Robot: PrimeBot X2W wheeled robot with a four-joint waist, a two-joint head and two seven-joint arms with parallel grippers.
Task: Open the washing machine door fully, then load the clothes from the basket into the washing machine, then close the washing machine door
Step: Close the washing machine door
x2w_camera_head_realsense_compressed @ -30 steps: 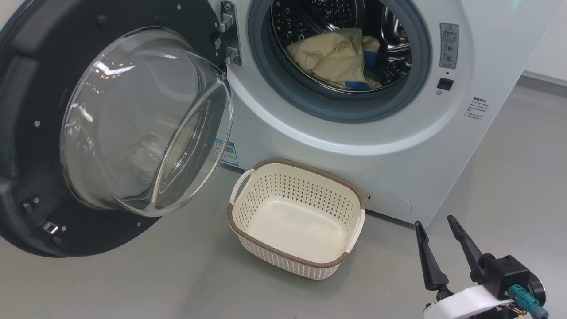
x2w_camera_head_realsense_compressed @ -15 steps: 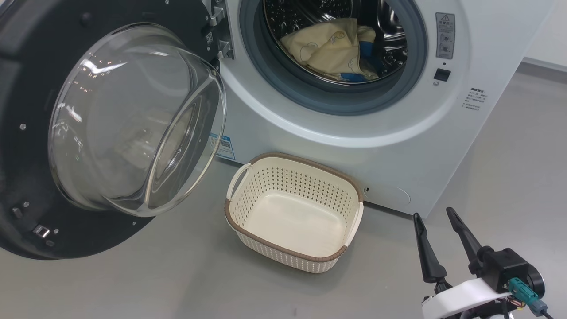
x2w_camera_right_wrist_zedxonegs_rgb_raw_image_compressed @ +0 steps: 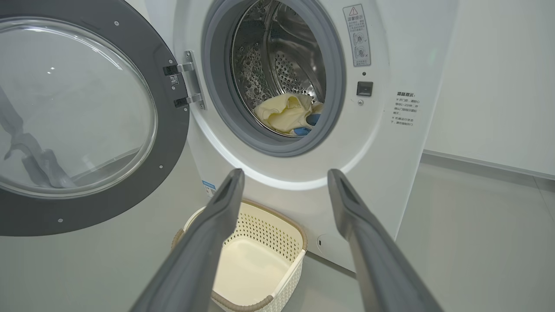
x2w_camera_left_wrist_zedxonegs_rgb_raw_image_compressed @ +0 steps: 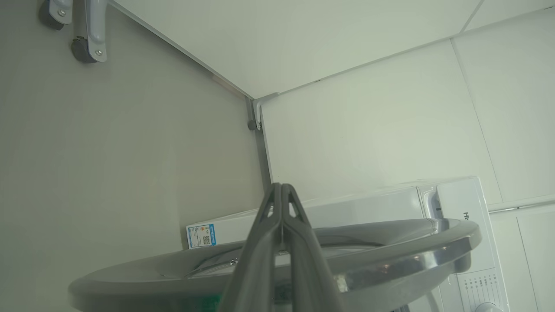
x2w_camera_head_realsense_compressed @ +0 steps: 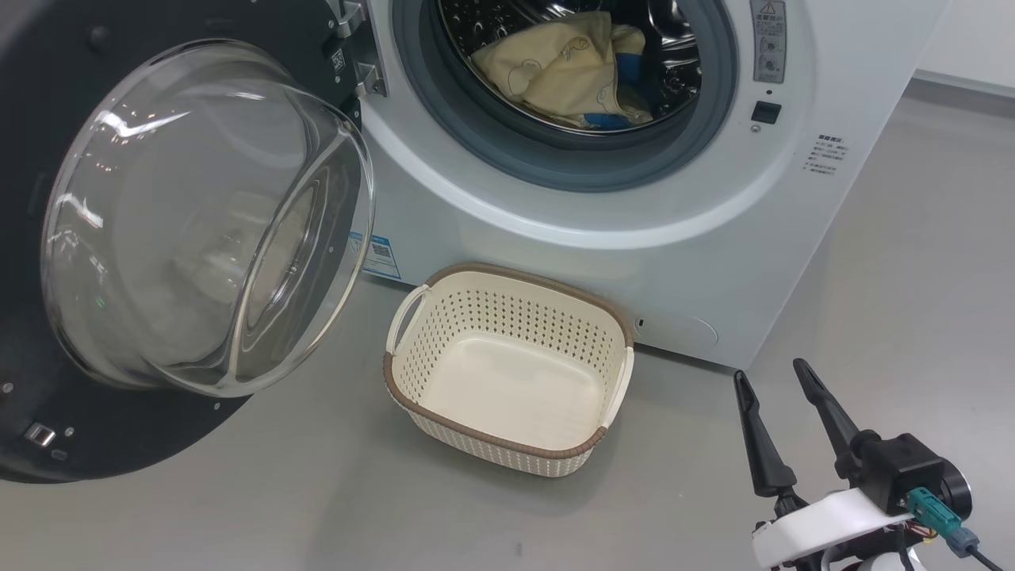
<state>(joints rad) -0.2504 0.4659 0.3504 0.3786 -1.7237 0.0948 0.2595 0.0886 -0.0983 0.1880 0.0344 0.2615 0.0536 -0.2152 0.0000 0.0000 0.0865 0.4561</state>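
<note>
The cream-yellow clothes [x2w_camera_head_realsense_compressed: 555,75] are sitting in the drum [x2w_camera_head_realsense_compressed: 674,40] of the washing machine [x2w_camera_head_realsense_compressed: 634,238], top centre of my head view. The washing machine door [x2w_camera_head_realsense_compressed: 198,222] hangs wide open on the left. The basket [x2w_camera_head_realsense_compressed: 492,452] is on the floor [x2w_camera_head_realsense_compressed: 317,492] just in front of the machine, empty. My right gripper [x2w_camera_head_realsense_compressed: 769,369], lower right, has its fingers spread around nothing. In the left wrist view my left gripper [x2w_camera_left_wrist_zedxonegs_rgb_raw_image_compressed: 281,187] is pinched closed and empty, with the door's edge behind it.
</note>
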